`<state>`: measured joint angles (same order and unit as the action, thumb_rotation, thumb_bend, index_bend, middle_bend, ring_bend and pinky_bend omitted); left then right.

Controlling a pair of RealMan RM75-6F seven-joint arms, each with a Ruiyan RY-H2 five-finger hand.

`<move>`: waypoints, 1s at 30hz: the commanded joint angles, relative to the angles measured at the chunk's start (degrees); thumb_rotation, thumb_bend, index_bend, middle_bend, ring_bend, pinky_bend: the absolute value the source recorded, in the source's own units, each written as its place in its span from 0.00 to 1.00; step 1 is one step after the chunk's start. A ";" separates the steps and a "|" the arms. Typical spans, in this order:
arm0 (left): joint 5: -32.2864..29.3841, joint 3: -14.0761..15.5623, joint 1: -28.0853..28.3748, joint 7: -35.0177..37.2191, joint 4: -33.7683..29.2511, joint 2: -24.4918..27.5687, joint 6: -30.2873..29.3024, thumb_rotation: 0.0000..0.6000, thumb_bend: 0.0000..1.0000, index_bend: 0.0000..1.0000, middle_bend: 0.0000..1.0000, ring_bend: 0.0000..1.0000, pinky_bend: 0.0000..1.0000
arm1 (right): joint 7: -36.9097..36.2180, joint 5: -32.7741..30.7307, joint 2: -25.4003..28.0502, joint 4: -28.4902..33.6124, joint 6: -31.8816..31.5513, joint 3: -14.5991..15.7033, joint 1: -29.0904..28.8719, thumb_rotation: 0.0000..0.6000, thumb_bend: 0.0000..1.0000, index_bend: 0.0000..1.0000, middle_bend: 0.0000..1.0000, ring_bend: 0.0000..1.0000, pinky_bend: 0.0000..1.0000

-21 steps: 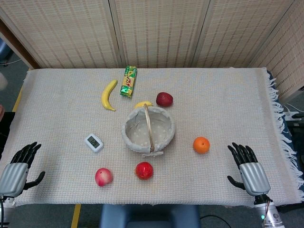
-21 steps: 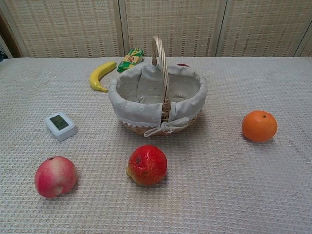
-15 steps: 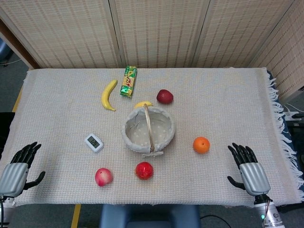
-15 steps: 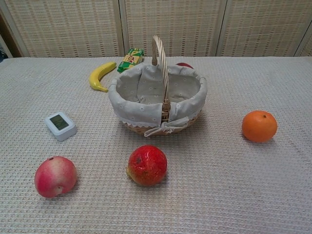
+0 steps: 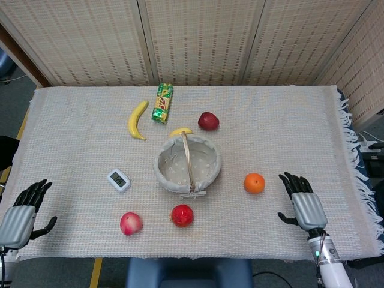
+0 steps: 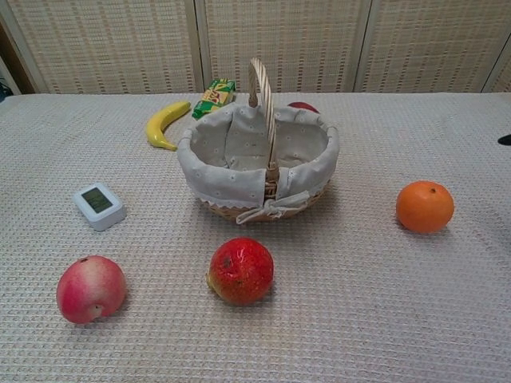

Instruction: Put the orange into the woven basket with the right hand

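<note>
The orange [image 5: 254,183] [image 6: 425,206] lies on the cloth to the right of the woven basket [image 5: 211,170] [image 6: 322,163], which has a pale liner, an upright handle and nothing inside. My right hand [image 5: 303,201] hovers palm-down with fingers spread, a short way right of the orange and not touching it; only a dark fingertip [image 6: 505,140] shows at the chest view's right edge. My left hand [image 5: 23,210] is held open at the table's front left corner, far from the fruit.
In front of the basket lie a red apple [image 5: 182,215] [image 6: 240,270] and a pink apple [image 5: 131,223] [image 6: 90,288]. A small white timer [image 5: 118,180] sits to its left. Behind it are a banana [image 5: 137,119], a green snack pack [image 5: 162,102], a dark red fruit [image 5: 208,121] and another yellow fruit [image 5: 180,131].
My right hand has moved forward and left, closer to the orange, its fingertip now entering the chest view. The left hand and all objects stay put, except the dark red fruit, which has moved slightly back.
</note>
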<state>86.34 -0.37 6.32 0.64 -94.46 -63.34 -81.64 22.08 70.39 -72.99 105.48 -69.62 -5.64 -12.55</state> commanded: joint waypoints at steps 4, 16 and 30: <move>-0.12 0.03 0.02 0.35 0.04 0.23 0.19 1.00 0.33 0.00 0.00 0.00 0.10 | 14.30 -16.71 -7.40 0.12 4.69 -5.55 -9.06 1.00 0.11 0.00 0.00 0.00 0.02; -0.81 -0.02 -0.18 1.22 -0.23 0.65 0.40 1.00 0.33 0.00 0.00 0.00 0.10 | 23.79 -33.17 -18.95 -7.78 2.75 -7.95 -18.67 1.00 0.11 0.00 0.00 0.00 0.02; -0.35 -0.18 -0.27 2.20 0.02 0.50 -0.19 1.00 0.33 0.00 0.00 0.00 0.10 | 17.53 -23.20 -22.84 -14.04 -4.55 -6.61 -18.64 1.00 0.31 0.81 0.55 0.59 0.76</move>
<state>85.97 -0.57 6.07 2.84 -94.47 -62.81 -81.82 40.62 46.29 -95.72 91.85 -73.68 -12.53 -31.55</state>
